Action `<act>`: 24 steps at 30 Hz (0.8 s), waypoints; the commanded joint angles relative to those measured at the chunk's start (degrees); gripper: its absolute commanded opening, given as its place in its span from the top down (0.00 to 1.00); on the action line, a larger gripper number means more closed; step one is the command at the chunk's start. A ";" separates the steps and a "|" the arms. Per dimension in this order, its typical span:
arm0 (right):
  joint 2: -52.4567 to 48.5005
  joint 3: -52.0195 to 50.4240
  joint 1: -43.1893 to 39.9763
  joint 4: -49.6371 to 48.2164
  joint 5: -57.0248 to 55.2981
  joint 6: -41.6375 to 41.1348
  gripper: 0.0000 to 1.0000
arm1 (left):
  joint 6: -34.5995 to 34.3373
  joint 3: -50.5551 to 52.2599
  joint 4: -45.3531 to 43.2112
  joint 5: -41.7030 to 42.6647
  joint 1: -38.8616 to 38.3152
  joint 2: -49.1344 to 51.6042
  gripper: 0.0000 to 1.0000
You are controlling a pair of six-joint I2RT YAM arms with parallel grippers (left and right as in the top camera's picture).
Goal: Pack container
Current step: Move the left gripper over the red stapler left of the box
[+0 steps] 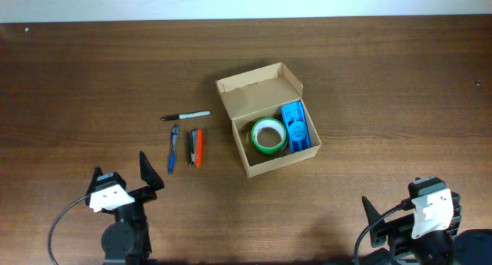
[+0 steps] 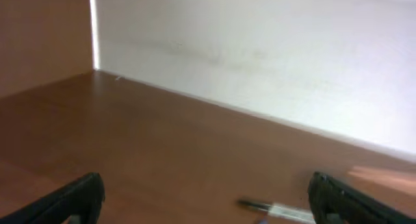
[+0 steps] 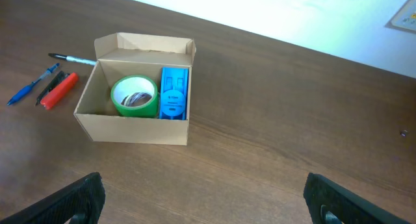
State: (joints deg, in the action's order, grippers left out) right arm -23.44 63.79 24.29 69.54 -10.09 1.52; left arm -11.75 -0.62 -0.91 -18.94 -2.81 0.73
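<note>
The tan cardboard container (image 1: 231, 96) stands open at the table's middle, lid flap tilted back; it also shows in the right wrist view (image 3: 130, 130). Inside it are a green tape roll (image 1: 269, 134) and a flat blue case (image 1: 297, 125). Left of the container lie a black-and-white marker (image 1: 185, 115), a blue pen (image 1: 173, 148) and an orange-and-black stapler (image 1: 198, 147). My left gripper (image 1: 123, 180) is open and empty at the front left, short of the pen. My right gripper (image 1: 384, 219) is open and empty at the front right.
A white wall (image 2: 260, 55) runs along the table's far edge. The left wrist view shows the marker (image 2: 273, 210) lying between my fingers' line of sight. The pen also shows in the right wrist view (image 3: 49, 86).
</note>
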 commanded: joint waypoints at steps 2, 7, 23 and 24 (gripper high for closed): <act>-0.17 -0.26 -0.48 -0.33 -1.11 -0.52 0.01 | -7.10 -0.02 -5.49 4.74 0.35 -0.33 0.00; -0.17 -0.26 -0.48 -0.31 -1.11 -0.52 0.01 | -8.46 -2.89 -4.15 7.17 0.35 1.03 0.00; -0.17 -0.26 -0.48 -0.33 -1.11 -0.52 0.01 | -8.59 -41.90 17.64 15.76 0.35 37.33 0.00; -0.17 -0.26 -0.48 -0.33 -1.11 -0.52 0.01 | -8.59 -43.87 18.67 17.75 0.35 39.63 0.00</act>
State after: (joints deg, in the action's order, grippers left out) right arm -23.51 63.57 24.29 69.36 -10.31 1.54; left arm -19.97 -38.35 15.51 -8.21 -2.79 34.04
